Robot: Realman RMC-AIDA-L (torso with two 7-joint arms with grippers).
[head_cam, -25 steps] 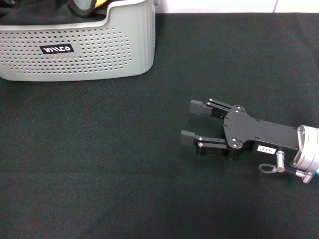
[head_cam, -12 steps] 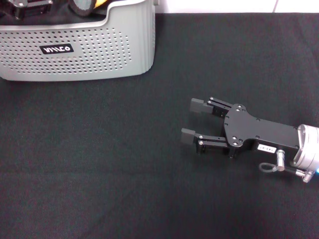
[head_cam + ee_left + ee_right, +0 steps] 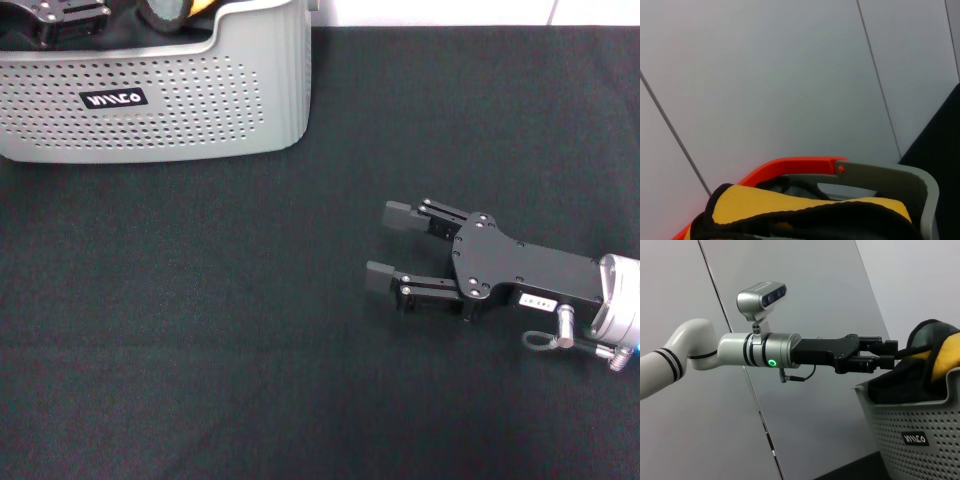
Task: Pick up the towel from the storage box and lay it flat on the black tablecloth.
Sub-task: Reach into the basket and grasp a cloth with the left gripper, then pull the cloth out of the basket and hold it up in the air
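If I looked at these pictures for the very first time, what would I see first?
Probably the right gripper, lying low over the middle of the black tablecloth with its fingers spread open. Next, the grey storage box at the far left, with the yellow towel bulging over its rim. The left gripper reaches in level just above that towel.

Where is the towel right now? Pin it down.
The towel is bunched inside the storage box at the head view's far left corner, with the left gripper at its edge.
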